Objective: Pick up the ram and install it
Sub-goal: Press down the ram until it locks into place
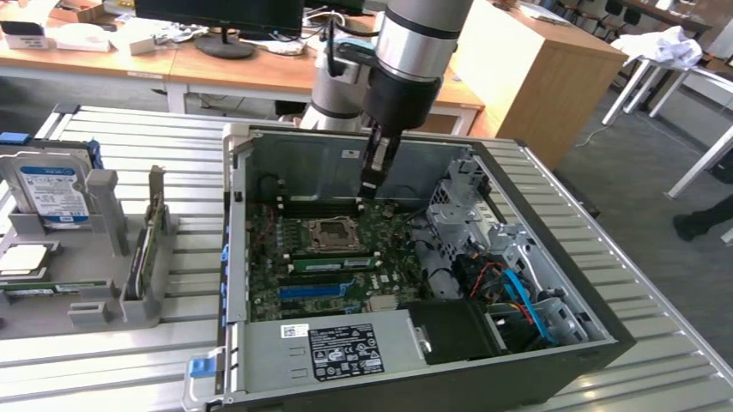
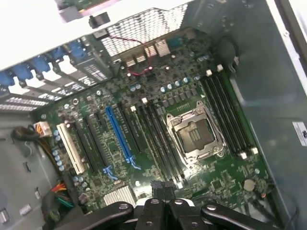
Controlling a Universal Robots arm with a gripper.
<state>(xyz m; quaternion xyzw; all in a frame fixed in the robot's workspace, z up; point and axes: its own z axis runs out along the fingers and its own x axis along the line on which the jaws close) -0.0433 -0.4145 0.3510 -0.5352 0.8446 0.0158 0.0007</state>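
The exterior view shows the whole open computer case (image 1: 237, 172), a grey sheet-metal box lying on a ribbed metal table (image 1: 137, 129). The arm reaches down into the case, and the gripper (image 1: 370, 197) hangs with its thin black fingers pressed together and nothing visible between them. Its tip is well above the black memory slots (image 1: 321, 207).

On the far side of the square steel processor socket (image 1: 332, 233) from the gripper lies a long, flat green strip with small dark chips. This looks like the ram (image 1: 332, 260) sitting in a slot, apart from the gripper, though I cannot tell if it is fully seated. Well away from the gripper, outside the case, a boxy hard drive (image 1: 51, 190) stands in a grey plastic holder (image 1: 103, 283).

The wrist view looks straight down on the green motherboard (image 2: 158, 81). Here the glossy black links of the gripper (image 2: 163, 189) meet at the closed tip. It also shows a long blue slot (image 2: 119, 134), a white slot (image 2: 72, 146) and a ribbed silver heatsink (image 2: 117, 195). In this view I cannot make out the ram among the dark slots.
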